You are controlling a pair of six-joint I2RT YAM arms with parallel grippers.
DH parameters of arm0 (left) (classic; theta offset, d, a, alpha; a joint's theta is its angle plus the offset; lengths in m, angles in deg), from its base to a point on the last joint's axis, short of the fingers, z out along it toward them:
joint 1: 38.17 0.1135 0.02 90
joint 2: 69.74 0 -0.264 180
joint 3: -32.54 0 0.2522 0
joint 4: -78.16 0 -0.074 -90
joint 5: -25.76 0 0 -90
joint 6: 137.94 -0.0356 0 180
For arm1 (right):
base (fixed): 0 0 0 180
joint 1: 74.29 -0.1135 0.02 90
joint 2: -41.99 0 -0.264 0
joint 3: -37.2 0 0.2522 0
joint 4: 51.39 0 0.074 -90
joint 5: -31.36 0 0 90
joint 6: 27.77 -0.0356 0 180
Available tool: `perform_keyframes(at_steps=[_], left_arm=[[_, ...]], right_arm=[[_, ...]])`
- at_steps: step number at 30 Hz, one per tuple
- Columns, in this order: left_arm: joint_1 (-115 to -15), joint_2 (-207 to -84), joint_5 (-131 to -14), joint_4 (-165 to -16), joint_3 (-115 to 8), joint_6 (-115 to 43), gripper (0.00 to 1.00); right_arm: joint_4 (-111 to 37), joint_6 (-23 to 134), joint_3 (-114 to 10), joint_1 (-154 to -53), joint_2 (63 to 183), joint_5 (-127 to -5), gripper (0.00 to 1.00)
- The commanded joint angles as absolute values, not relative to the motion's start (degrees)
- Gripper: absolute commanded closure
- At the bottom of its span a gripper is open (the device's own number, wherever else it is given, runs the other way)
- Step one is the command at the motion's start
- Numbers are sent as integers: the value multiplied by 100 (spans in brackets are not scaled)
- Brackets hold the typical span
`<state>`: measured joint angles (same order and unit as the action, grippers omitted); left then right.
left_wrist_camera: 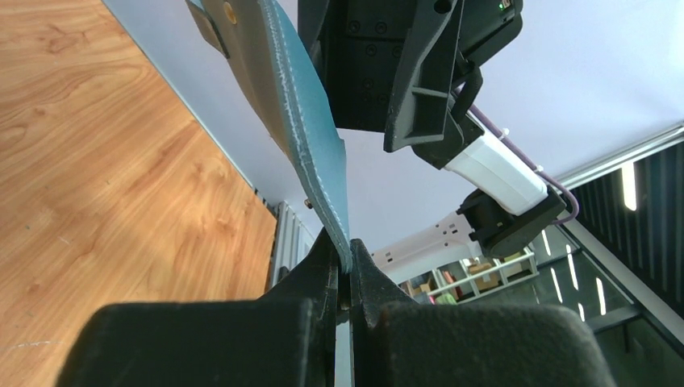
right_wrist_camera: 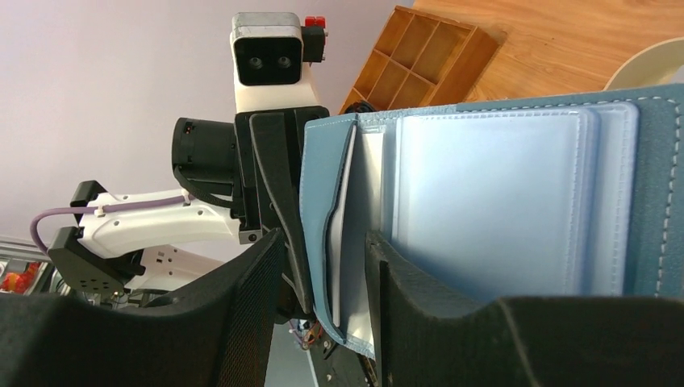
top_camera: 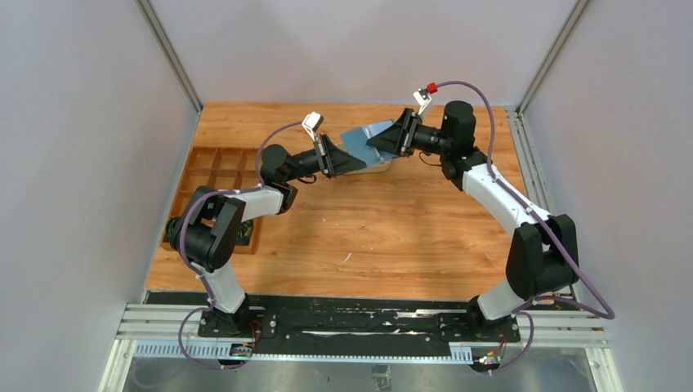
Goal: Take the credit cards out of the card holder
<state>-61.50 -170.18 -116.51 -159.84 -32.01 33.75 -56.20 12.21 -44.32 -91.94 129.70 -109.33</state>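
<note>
The card holder [top_camera: 360,140], a teal-blue wallet, hangs open in the air over the back of the table between both grippers. My left gripper [top_camera: 335,155] is shut on its lower edge, and the left wrist view shows the teal leather [left_wrist_camera: 300,113] pinched at the fingertips [left_wrist_camera: 345,262]. In the right wrist view the lighter blue pockets [right_wrist_camera: 500,193] face the camera, and pale credit cards [right_wrist_camera: 370,185] stick out of the side pocket. My right gripper [right_wrist_camera: 323,242] straddles that card edge. One finger rests against it and a gap shows on the other side.
An oval beige tray [top_camera: 377,168] lies on the table under the wallet and shows again as the tray [right_wrist_camera: 645,60] in the right wrist view. A brown wooden compartment box [top_camera: 221,175] sits at the table's left edge. Grey walls close in the table.
</note>
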Motion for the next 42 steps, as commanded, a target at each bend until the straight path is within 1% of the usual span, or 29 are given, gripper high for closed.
perform_keyframes(at_steps=[1,6,8,10,11,12,22,23,24,30,42], left_arm=[[-6164,-16866,-11742,-16313,-3343,3375,100],[-6163,-16871,-11747,-16329,-3313,3371,100],[-6163,-16870,-11757,-16341,-3304,3375,100],[-6164,-16874,-11752,-16352,-3291,3380,100],[-6163,-16874,-11758,-16359,-3284,3380,100],[-6163,-16883,-11761,-16365,-3282,3384,100],[-6163,-16948,-11785,-16497,-3265,3467,100],[-6163,-16948,-11778,-16505,-3264,3476,100],[-6163,-16956,-11777,-16514,-3261,3481,100],[-6131,-16984,-11774,-16657,-3239,3589,100],[-6104,-16979,-11785,-16783,-3202,3652,100]], right_arm=[[-5819,1138,-4313,-9134,12910,-10890,55],[-5941,1042,-4344,-9136,12966,-10926,56],[-5951,1037,-4344,-9134,12975,-10922,58],[-5960,1029,-4344,-9136,12976,-10922,63],[-5971,1013,-4340,-9134,12982,-10926,69],[-5981,1011,-4337,-9134,12990,-10926,72],[-6022,971,-4353,-9134,13010,-10944,88],[-6007,975,-4353,-9134,13000,-10948,98],[-5974,985,-4361,-9134,12998,-10944,100],[-5666,1290,-4489,-9034,12879,-10951,100],[-5827,1100,-4342,-8161,12630,-11052,100]])
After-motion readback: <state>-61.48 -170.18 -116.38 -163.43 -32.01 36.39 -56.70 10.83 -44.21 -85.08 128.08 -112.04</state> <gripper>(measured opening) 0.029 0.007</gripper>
